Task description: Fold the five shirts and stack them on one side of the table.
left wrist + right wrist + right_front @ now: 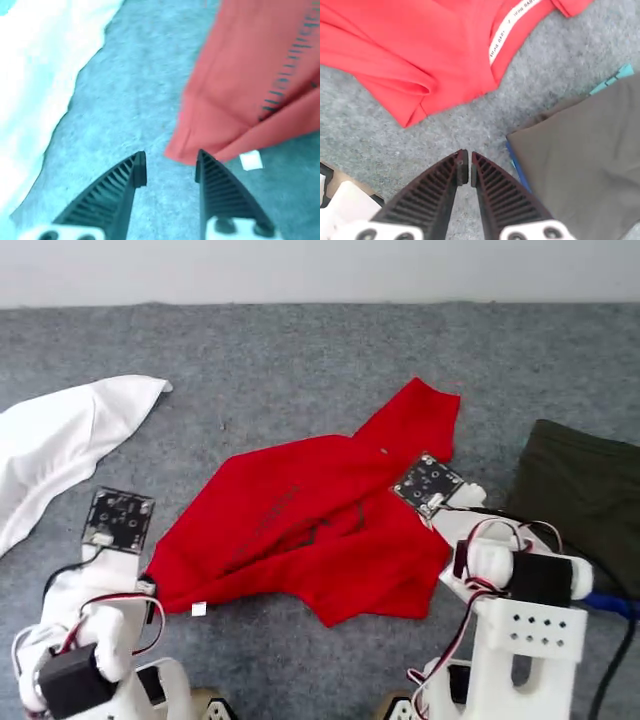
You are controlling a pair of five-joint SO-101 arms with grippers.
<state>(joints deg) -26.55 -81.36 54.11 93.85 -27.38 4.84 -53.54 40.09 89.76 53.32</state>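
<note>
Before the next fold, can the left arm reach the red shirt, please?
Probably yes: the left claw is open and a corner of the red shirt lies right at its tips, unobstructed.

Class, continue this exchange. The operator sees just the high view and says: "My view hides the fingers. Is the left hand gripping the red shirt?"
Observer: No. The left hand is open, and the corner of the red shirt lies just beyond its fingertips, ungripped.
Operator: And the right hand?
Observer: The right hand is shut on nothing, over bare table between the red shirt and the dark shirt.
</note>
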